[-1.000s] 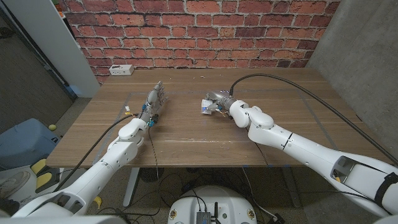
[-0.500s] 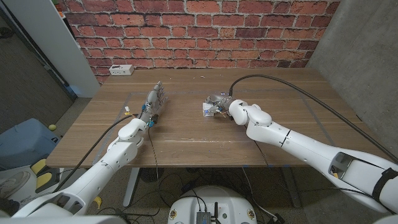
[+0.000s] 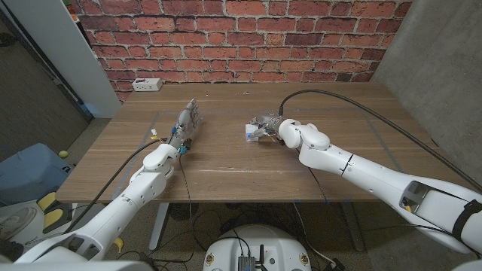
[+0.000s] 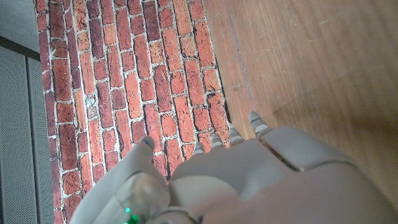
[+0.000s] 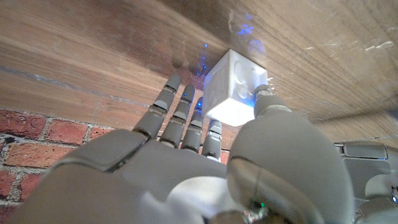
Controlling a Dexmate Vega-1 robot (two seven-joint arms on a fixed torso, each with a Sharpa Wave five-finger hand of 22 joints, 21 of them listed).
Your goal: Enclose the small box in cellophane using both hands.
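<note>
1. Fingers (image 5: 176, 107) of my right hand (image 3: 269, 125) reach out along one side of the small box (image 5: 233, 90), with the thumb against its other side, though I cannot tell how firm any grip on the box is.
2. From the head camera, the small box (image 3: 251, 131) sits on the wooden table (image 3: 226, 162) near the middle, at the tips of that hand.
3. Clear cellophane (image 5: 323, 43) lies on the wood around the box, showing as glints and creases, with blue reflections just beside the box.
4. My left hand (image 3: 184, 124) is well apart from the box, on its left, holding nothing, fingers straight and close together, pointing toward the brick wall (image 3: 241, 34).
5. Its wrist camera shows the fingertips (image 4: 256, 122) in a row above the table edge.
6. A white carton lies at the table's far edge, beyond the left hand and well apart from the box.
</note>
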